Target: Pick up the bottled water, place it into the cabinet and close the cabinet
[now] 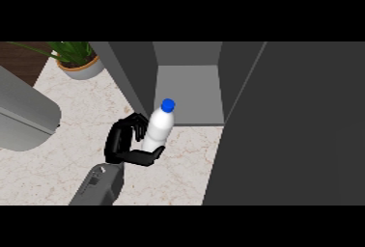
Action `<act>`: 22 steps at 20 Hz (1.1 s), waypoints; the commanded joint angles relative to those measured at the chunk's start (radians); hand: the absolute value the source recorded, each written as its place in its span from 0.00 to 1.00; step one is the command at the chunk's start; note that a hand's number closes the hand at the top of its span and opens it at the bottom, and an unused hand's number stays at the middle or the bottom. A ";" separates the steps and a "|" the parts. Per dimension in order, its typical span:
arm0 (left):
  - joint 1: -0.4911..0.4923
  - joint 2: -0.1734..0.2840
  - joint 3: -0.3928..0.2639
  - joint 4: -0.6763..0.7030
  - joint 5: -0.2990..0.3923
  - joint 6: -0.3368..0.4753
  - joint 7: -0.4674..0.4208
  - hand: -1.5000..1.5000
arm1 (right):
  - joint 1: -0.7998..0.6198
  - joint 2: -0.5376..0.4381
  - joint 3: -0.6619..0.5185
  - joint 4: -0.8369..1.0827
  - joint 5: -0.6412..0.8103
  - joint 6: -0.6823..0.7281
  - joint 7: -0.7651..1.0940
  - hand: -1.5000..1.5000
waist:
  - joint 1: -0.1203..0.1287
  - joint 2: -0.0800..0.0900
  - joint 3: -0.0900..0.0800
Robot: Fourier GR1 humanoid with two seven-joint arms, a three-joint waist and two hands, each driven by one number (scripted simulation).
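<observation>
The bottled water (159, 126) is white with a blue cap (167, 104). It is off the counter, right in front of the open cabinet (188, 91), with its cap leaning toward the opening. My left hand (118, 144) is shut on it: the fingers curl round its far left side and the thumb crosses under its lower end. Most of the bottle's white body stays in view. The cabinet's dark grey door (299, 130) stands swung open on the right. My right hand shows nowhere.
A potted plant (78, 60) stands at the back left on the marble counter (78, 116). A large grey rounded body (25, 118) fills the left edge. The cabinet's left wall (135, 77) is close beside the bottle.
</observation>
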 commanded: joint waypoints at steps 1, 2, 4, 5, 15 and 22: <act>0.027 -0.021 -0.061 -0.129 0.079 -0.018 0.125 1.00 | 0.089 -0.035 0.035 -0.097 0.057 0.005 -0.014 0.00 | 0.004 -0.003 0.001; -0.022 -0.021 -0.096 -0.105 0.106 0.010 0.131 1.00 | 0.066 -0.033 0.022 -0.123 0.078 -0.009 0.023 0.00 | -0.003 -0.003 0.000; -0.102 -0.022 -0.073 -0.111 0.123 0.071 0.191 1.00 | -0.004 -0.005 0.035 -0.124 0.104 -0.025 0.086 0.00 | -0.001 -0.001 -0.001; -0.072 -0.022 -0.157 -0.156 0.161 0.139 0.208 1.00 | 0.118 -0.047 0.057 -0.080 0.080 -0.014 -0.068 0.00 | -0.007 -0.002 0.001; -0.244 -0.022 -0.251 -0.146 0.191 0.321 0.340 1.00 | 0.102 -0.085 0.014 -0.158 0.036 -0.005 0.013 0.00 | -0.011 0.001 0.000; -0.426 -0.022 -0.228 -0.014 0.227 0.388 0.406 1.00 | 0.115 -0.081 0.004 -0.164 0.020 -0.013 -0.005 0.00 | -0.008 0.001 0.000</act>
